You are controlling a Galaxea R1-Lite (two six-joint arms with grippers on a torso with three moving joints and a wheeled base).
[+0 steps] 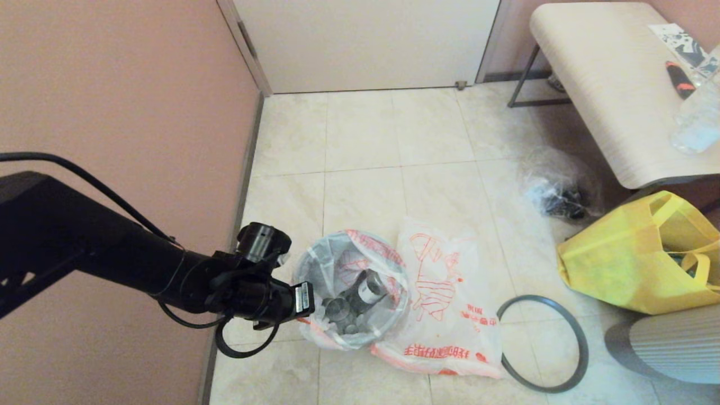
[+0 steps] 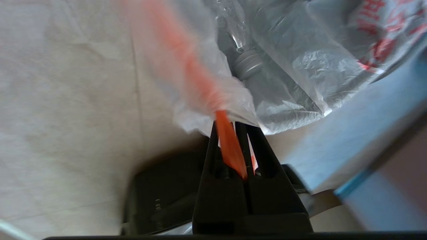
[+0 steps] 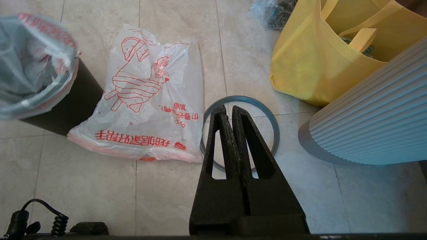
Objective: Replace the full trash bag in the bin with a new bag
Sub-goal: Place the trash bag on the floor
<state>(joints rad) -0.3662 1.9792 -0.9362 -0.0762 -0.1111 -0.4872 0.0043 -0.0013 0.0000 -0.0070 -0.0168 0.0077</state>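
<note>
The full trash bag (image 1: 349, 287) sits in the bin, its mouth open and a clear bottle showing inside. The bin's dark wall (image 3: 76, 103) shows, in the right wrist view. My left gripper (image 1: 306, 316) is at the bag's near-left rim. In the left wrist view the left gripper (image 2: 233, 125) is shut on the orange-edged handle (image 2: 230, 146) of the full trash bag (image 2: 293, 66). The new bag (image 1: 444, 304) lies flat on the floor just right of the bin. Beside it lies the grey hoop (image 1: 584, 346). My right gripper (image 3: 227, 110) hangs shut and empty above the hoop (image 3: 245, 98).
A yellow fabric tote (image 1: 630, 259) stands on the floor at the right, with a white ribbed object (image 1: 675, 343) in front of it. A clear bag of dark items (image 1: 554, 191) lies under a pale bench (image 1: 607, 84). A pink wall (image 1: 140, 112) runs close along the left.
</note>
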